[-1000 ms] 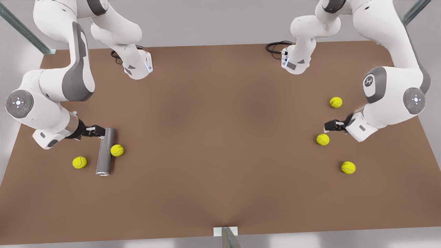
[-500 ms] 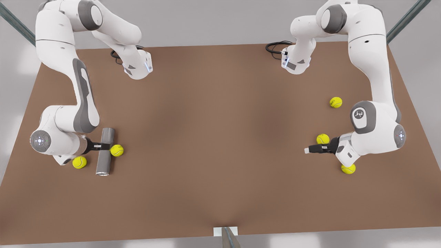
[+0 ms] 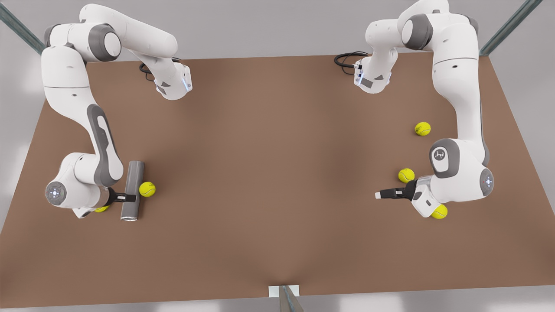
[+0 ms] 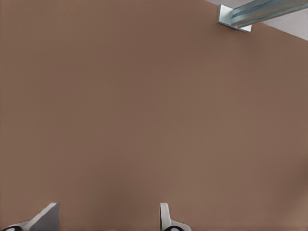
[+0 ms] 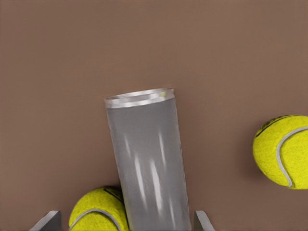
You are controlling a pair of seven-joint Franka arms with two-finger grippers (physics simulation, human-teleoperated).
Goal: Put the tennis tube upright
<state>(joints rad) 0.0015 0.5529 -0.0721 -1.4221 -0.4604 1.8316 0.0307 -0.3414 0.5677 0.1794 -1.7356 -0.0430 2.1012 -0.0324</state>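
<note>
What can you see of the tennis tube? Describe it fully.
The tennis tube is a slim grey, metallic-looking cylinder lying flat on the brown table, not upright, at the front view's left. A rimmed end points toward the camera. The right pincer, fingers open, straddles it; a yellow ball lies against its side.

Lying flat on the brown table [image 3: 277,173]: tennis tube [image 3: 132,190], right gripper [image 3: 132,198] reaching across its lower half, perhaps touching. Left gripper [image 3: 378,195] hovering over bare tabletop near a ball [image 3: 406,175].

White rounded arm links, grey joint caps, black end effectors — pale fingertips, black base cables
</note>
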